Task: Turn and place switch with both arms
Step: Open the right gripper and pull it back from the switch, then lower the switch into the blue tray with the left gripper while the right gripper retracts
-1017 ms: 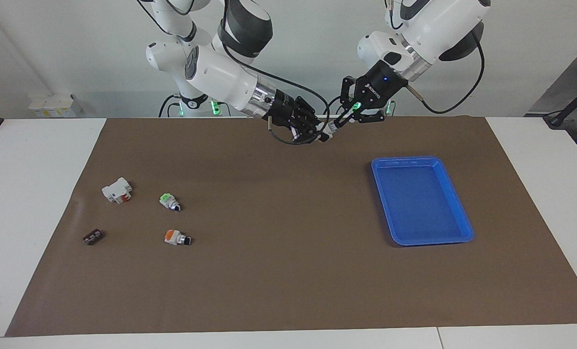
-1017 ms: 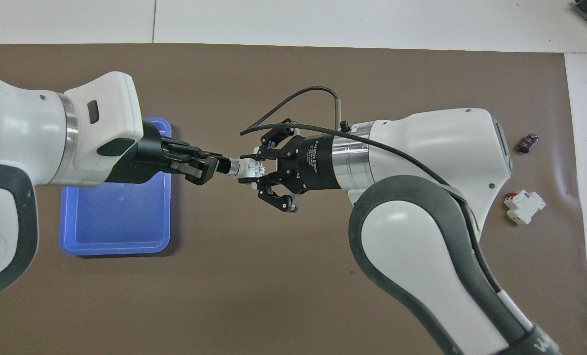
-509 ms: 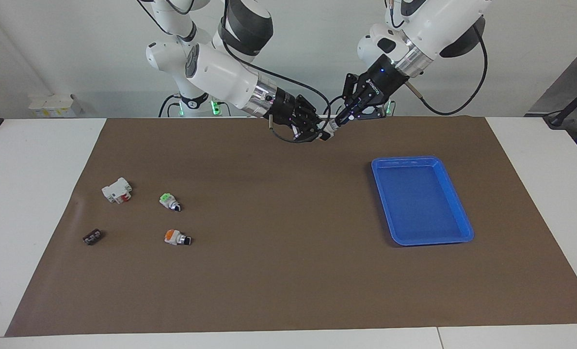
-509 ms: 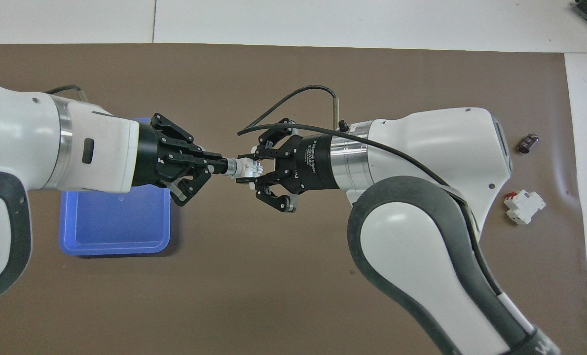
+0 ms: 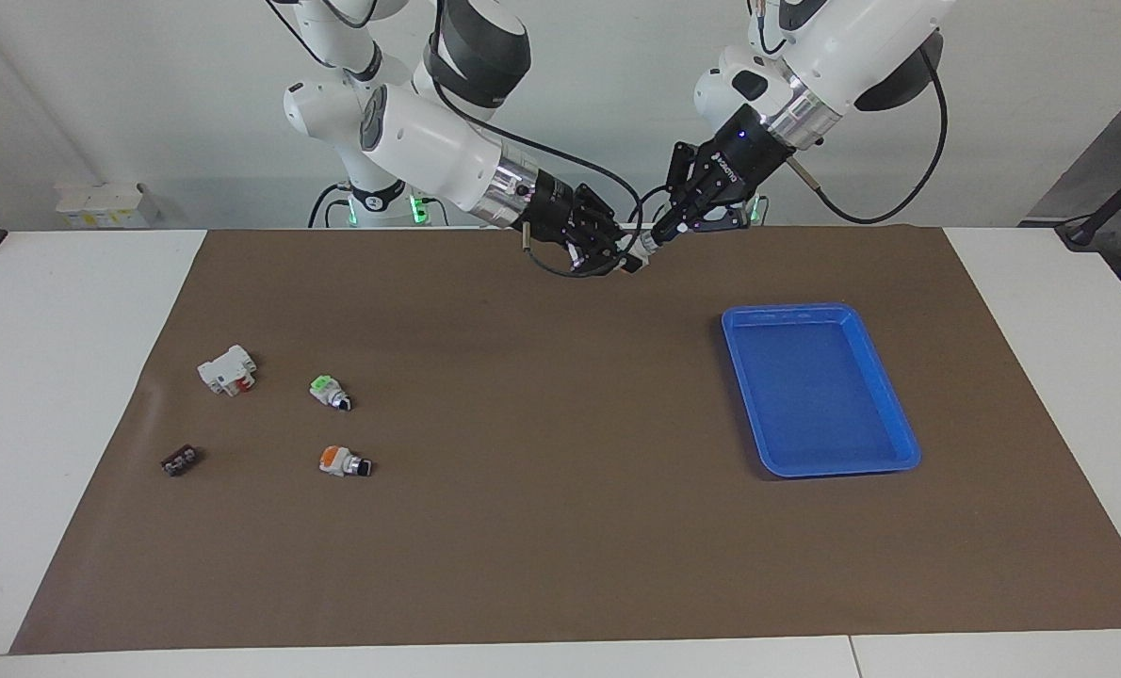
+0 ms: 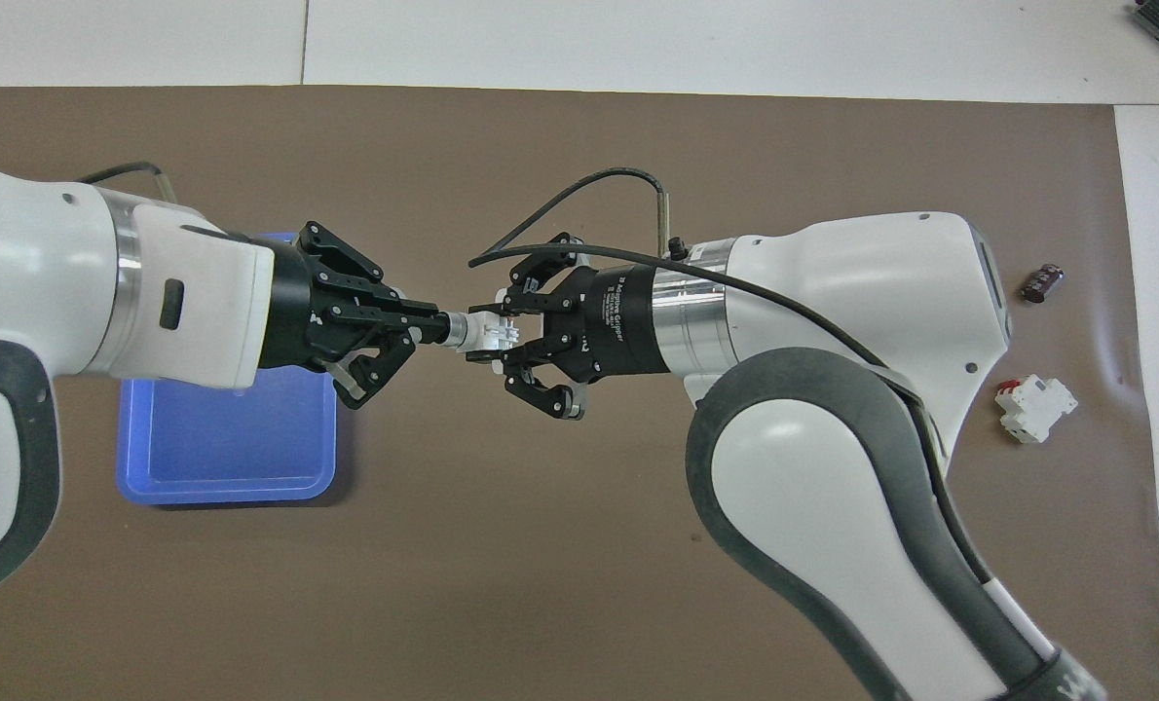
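I am in the turning step, the switch held in the air between my two grippers, well above the desk. My right gripper is clamped on its white body; my left gripper pinches the black knob end. Next, I judge, the right must let go so the left can carry it to the blue tray below its wrist.

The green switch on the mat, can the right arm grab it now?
Probably not yet: the right end effector is busy holding the switch in the air with the left end effector. Nothing covers the green switch.
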`<state>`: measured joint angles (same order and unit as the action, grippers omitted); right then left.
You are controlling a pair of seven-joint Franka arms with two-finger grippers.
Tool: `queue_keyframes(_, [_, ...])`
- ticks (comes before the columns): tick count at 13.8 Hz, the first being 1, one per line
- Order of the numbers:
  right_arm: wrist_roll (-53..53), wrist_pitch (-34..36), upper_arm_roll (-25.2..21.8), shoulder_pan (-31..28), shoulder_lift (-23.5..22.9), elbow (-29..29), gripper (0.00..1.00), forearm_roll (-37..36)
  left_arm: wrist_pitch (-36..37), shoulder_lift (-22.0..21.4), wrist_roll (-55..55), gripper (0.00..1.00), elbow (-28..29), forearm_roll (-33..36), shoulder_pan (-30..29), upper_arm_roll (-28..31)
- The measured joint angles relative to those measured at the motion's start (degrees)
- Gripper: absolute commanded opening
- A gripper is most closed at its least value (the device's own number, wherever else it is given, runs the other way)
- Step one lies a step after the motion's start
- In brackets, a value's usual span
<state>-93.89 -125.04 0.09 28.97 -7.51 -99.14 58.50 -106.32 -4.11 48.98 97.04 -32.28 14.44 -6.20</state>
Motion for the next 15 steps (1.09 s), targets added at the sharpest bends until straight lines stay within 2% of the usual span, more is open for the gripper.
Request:
queue_keyframes(1, [-0.03,0.0,0.01,0.01,0.0,0.03,1.0,0.0,0.02,-0.03,0.0,0.0,0.0,0.0,-0.01,0.01])
queue_keyframes(7, [-0.91,1.98,-0.91,-0.44,1.92,0.1,1.0,-8.85,0.31,-0.09,1.0,0.0,0.02,2.54,-1.81,1.03])
queue_keyframes(10, [0.17,2.04,-1.13,-1.04,4.03,0.19,1.0,-21.81,0.31,-0.16,0.99,0.0,0.71,8.59,-1.81,0.85])
queue_keyframes(12, [5.62,2.21,-1.23,-1.06,5.07,0.19,1.0,-30.03,0.32,-0.99,0.94,0.0,3.44,12.93,-1.91,0.86])
queue_keyframes(15, [19.56,4.18,-1.3,-2.44,5.9,0.19,1.0,-40.38,-0.95,-4.43,0.93,0.0,11.78,22.17,-3.88,1.08])
